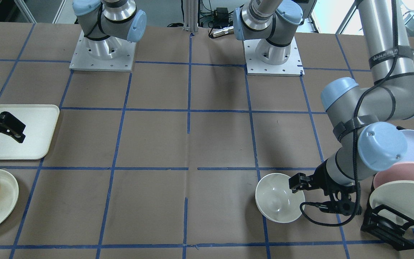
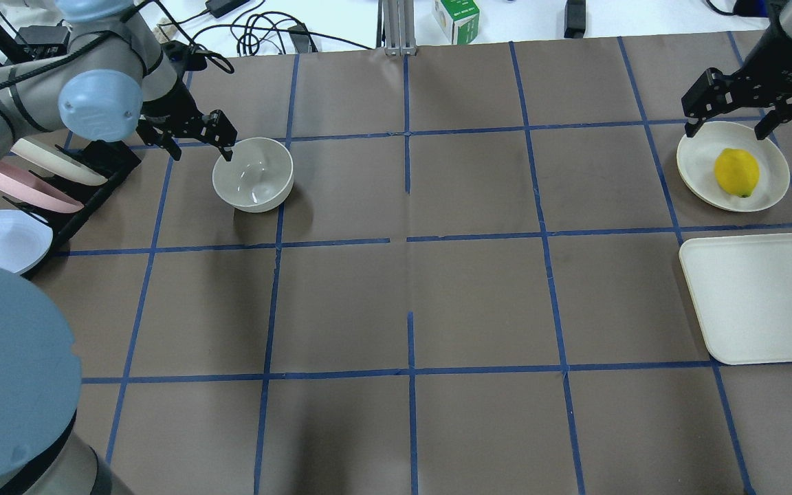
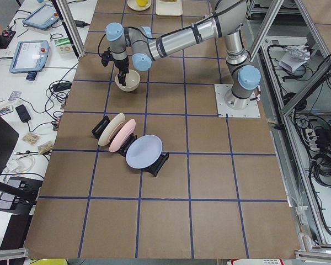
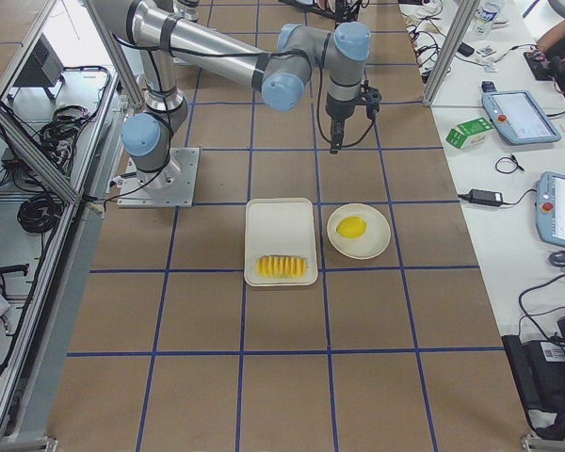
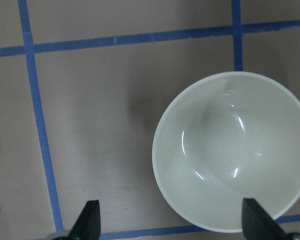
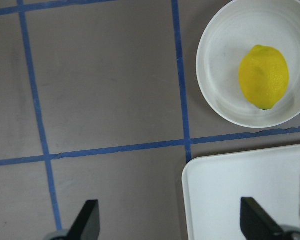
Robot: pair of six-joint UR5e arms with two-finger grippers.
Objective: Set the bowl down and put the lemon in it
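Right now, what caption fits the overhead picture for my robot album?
Left gripper open beside the empty bowl, right gripper open near the lemon lying on its plate.

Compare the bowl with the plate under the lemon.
The bowl is deep with steep walls; the plate is shallow. The bowl is empty; the plate holds the lemon. The bowl's mouth looks narrower than the plate. Both are round, off-white and upright on the table.
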